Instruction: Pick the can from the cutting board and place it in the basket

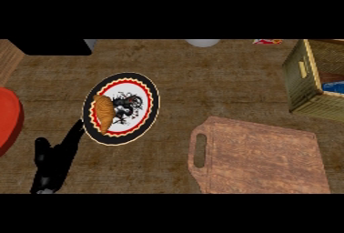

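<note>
Left hand (55, 159): enters at the lower left edge, fingers straight and extended upward (thumb set apart to the left). Right hand: outside the view.

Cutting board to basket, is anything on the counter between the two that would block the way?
Nothing visible does: only bare counter lies between the cutting board and the basket. No can shows on the board; something blue lies in the basket, but I cannot tell what it is.
</note>
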`<state>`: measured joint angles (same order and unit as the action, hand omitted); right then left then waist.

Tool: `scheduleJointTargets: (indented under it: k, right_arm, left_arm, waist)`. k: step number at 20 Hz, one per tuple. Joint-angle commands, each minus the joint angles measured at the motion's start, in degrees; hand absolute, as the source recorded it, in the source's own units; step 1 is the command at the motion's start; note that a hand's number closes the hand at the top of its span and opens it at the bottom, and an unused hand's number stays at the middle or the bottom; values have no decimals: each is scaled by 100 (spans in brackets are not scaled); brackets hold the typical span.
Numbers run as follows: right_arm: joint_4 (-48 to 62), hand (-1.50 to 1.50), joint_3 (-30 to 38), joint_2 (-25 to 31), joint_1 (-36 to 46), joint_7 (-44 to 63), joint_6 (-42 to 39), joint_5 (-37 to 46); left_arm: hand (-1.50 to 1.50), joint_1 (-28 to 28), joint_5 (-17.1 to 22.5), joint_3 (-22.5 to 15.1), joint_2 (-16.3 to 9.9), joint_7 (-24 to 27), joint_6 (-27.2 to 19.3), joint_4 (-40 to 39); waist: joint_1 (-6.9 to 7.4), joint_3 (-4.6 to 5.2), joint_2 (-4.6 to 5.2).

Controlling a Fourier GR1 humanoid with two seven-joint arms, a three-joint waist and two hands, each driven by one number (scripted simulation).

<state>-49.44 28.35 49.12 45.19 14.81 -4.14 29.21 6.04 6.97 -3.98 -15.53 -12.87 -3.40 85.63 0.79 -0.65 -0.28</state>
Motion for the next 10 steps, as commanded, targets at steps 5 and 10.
scheduleJointTargets:
  k: [5,10]
  right_arm:
    - [378,-150,543,331,156,-254,187,-419]
    - [418,-150,934,755,-75,-60,103,-657]
  left_arm:
    - [0,129,-91,-32,139,-364,-86,-374]
    - [0,475,-247,-159,307,-147,-190,-231]
  waist:
    - [-56,63,37]
    - [-105,65,13]
